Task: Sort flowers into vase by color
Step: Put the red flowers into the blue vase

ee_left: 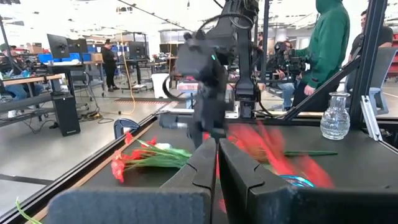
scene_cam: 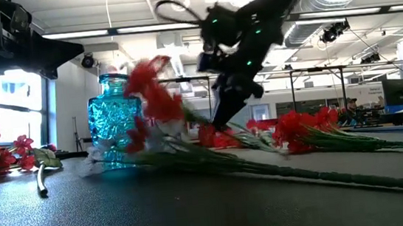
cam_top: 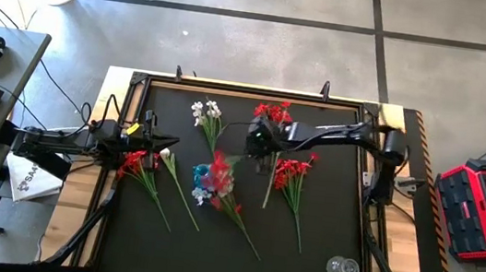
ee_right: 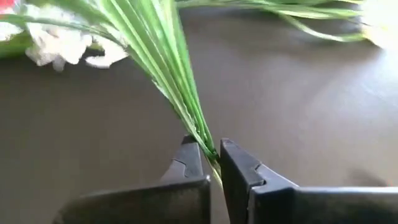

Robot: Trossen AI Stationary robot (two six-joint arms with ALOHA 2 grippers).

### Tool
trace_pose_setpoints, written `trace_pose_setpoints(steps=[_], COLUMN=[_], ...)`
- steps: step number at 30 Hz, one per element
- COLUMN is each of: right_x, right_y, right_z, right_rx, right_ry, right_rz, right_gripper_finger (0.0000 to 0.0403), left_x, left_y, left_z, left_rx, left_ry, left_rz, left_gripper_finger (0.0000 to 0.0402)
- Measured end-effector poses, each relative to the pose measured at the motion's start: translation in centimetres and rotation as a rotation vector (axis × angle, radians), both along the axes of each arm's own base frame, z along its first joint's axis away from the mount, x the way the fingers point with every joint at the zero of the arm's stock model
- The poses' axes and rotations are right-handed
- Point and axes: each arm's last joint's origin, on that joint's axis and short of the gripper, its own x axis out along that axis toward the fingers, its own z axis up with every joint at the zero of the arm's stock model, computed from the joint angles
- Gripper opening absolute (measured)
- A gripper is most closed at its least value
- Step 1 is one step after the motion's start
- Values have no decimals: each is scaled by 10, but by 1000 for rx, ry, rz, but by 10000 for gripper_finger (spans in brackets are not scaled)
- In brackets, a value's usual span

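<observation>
The left claw (ee_left: 217,163) fills the foreground, its two dark fingers pressed together. Beyond it the other arm's claw (ee_left: 210,127) hangs low over the dark surface (ee_left: 155,177). A red sprig (ee_left: 140,155) lies near the surface's edge — green stems trailing. A clear glass vase (ee_left: 335,116) stands upright farther off; people stand behind.
</observation>
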Motion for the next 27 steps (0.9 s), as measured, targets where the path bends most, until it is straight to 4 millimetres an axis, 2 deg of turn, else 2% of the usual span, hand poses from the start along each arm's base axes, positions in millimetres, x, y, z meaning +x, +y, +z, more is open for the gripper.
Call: trace_pose_setpoints(steps=[4,8,13,16,18,21,25,27], right_x=[-31,-53,-69,-70,-68,-62,-48,-35], right_y=[-2,4,18,23,25,26,24,19], right_z=[23,52,81,85,81,73,73,74], right_rx=[11,17,92,171,216,240,140,117], right_ry=[-176,-527,-949,-1060,-1025,-872,-601,-483], right_rz=[-92,-134,-40,16,-1,-103,-303,-347], right_gripper_finger=[0,0,0,0,0,0,4,20], left_x=[0,0,0,0,0,0,0,0], left_y=[0,0,0,0,0,0,0,0], left_z=[0,0,1,1,1,1,1,1], left_rx=[0,1,1,1,2,0,1,1], left_ry=[0,-2,-9,-11,-11,-12,-12,-15], left_rz=[0,0,0,0,1,0,0,6], left_gripper_finger=[7,7,7,7,7,7,7,7])
